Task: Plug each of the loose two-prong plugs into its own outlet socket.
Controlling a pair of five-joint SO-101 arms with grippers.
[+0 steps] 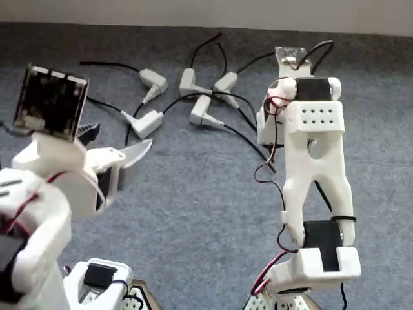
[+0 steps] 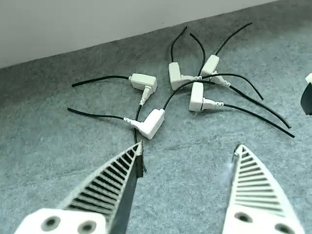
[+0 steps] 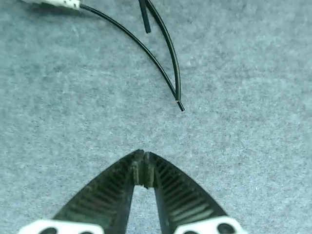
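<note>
L tool (image 2: 189,145) agape nr plugs (image 2: 151,123)

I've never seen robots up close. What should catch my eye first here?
A cluster of small white plugs on black cords lies scattered at the far side of the grey carpet. The left tool hangs open just short of them, while the right tool is shut and empty above bare carpet near two cord ends.

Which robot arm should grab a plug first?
Left. The left fingers are open and aimed at the nearest plug just ahead. The right fingers are shut over carpet, beside loose cable ends.
</note>
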